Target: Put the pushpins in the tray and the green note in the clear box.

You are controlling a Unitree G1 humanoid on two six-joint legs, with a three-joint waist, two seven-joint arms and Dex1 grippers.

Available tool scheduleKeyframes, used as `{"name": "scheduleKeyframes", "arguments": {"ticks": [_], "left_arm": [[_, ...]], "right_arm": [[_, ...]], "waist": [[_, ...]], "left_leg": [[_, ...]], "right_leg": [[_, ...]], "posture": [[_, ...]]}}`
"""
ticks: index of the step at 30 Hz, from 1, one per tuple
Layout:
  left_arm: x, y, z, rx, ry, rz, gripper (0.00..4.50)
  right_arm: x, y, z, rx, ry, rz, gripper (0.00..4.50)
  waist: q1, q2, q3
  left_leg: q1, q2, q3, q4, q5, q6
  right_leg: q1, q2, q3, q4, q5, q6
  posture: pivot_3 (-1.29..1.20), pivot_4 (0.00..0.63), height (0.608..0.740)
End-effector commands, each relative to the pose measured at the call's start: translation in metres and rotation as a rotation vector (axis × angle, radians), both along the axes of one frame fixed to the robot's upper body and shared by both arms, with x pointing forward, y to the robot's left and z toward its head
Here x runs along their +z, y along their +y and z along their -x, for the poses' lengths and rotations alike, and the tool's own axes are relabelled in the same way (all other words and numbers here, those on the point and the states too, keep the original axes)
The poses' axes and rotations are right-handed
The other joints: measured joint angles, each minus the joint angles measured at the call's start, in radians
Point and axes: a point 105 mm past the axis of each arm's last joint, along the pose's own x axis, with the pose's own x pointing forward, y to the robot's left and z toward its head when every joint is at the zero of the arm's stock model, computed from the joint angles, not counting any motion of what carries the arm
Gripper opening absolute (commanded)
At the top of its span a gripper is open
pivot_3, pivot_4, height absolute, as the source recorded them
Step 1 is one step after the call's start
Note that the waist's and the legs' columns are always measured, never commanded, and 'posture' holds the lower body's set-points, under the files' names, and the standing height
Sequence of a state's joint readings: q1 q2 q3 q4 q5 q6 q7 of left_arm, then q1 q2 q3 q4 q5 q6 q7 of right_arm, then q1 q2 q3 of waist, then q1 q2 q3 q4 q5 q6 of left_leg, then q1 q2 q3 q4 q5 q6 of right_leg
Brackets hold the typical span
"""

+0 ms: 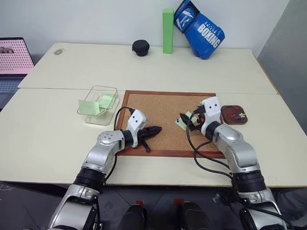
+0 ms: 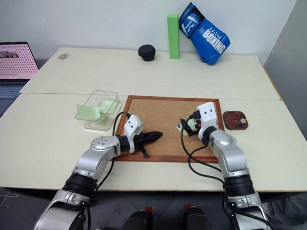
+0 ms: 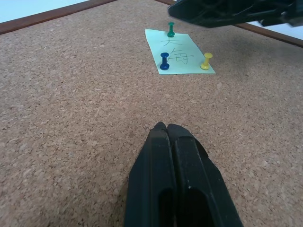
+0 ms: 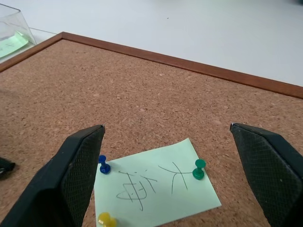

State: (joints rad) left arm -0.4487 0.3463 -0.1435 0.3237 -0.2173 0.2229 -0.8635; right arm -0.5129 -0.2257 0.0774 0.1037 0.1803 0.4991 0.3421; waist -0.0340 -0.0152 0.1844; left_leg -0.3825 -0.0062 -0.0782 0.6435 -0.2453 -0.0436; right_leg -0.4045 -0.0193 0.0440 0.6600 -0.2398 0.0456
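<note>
Jaws of right gripper (image 4: 165,165) wide over green note (image 4: 156,187).

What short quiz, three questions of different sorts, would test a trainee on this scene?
1. How many pushpins hold the green note to the corkboard?
2. True or false: the left pincer is shut and holds nothing.
3. Where do other green notes already lie? A) tray B) clear box C) bare table

Key:
1. Three: blue pushpin, green pushpin, yellow pushpin; the open right pincer straddles them.
2. True.
3. B.
</note>
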Motion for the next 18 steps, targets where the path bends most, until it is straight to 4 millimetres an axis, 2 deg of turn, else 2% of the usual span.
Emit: {"name": "scheduleKeyframes", "arguments": {"ticks": [1,5,7,8,15,17,18], "left_arm": [[-0.026,0.002,0.015,-0.001,0.100,-0.014,0.01],[-0.021,0.007,0.016,0.006,0.095,-0.018,0.01],[-0.019,0.010,0.015,0.015,0.091,-0.021,0.00],[-0.019,0.012,0.015,0.020,0.088,-0.024,0.00],[-0.014,0.012,0.011,0.030,0.071,-0.025,0.00],[-0.012,0.010,0.008,0.040,0.061,-0.018,0.00],[-0.012,0.010,0.007,0.043,0.058,-0.015,0.00]], "right_arm": [[0.008,-0.005,-0.010,-0.033,-0.031,-0.022,4.50],[0.003,-0.006,-0.013,-0.033,-0.019,-0.003,4.50],[0.002,-0.008,-0.014,-0.041,-0.016,-0.009,4.13],[0.001,-0.008,-0.014,-0.044,-0.015,-0.019,4.08],[0.000,-0.006,-0.016,-0.044,-0.023,-0.019,2.67],[-0.002,-0.006,-0.018,-0.045,-0.022,-0.016,2.12],[-0.002,-0.006,-0.019,-0.045,-0.022,-0.012,2.07]], "waist": [[0.000,0.000,0.000],[-0.003,0.000,0.000],[-0.008,0.000,0.000],[-0.011,0.000,0.000],[-0.022,0.000,0.000],[-0.022,0.000,0.000],[-0.022,0.000,0.000]], "left_leg": [[0.000,0.000,0.000,0.000,0.000,0.000],[0.000,0.000,0.000,-0.001,0.000,0.000],[0.000,0.000,0.000,-0.001,0.000,0.000],[0.000,0.000,0.000,-0.001,0.000,0.000],[0.001,0.000,0.000,-0.001,0.000,0.000],[0.000,0.000,0.000,-0.001,0.000,0.000],[0.000,0.000,0.000,-0.001,0.000,0.000]], "right_leg": [[0.000,0.000,0.000,0.000,0.000,0.000],[0.000,0.000,0.000,0.000,0.000,0.000],[-0.001,0.000,0.000,0.000,0.000,0.000],[-0.001,0.000,0.000,0.000,0.000,0.000],[-0.001,0.000,0.000,0.001,0.000,0.000],[-0.001,0.001,0.000,0.001,0.000,0.000],[-0.001,0.000,0.000,0.001,0.000,0.000]], "posture": [[0.00,0.150,0.740],[0.00,0.150,0.740],[0.00,0.150,0.740],[0.00,0.150,0.740],[0.00,0.150,0.740],[0.00,0.150,0.740],[0.00,0.150,0.740]]}}
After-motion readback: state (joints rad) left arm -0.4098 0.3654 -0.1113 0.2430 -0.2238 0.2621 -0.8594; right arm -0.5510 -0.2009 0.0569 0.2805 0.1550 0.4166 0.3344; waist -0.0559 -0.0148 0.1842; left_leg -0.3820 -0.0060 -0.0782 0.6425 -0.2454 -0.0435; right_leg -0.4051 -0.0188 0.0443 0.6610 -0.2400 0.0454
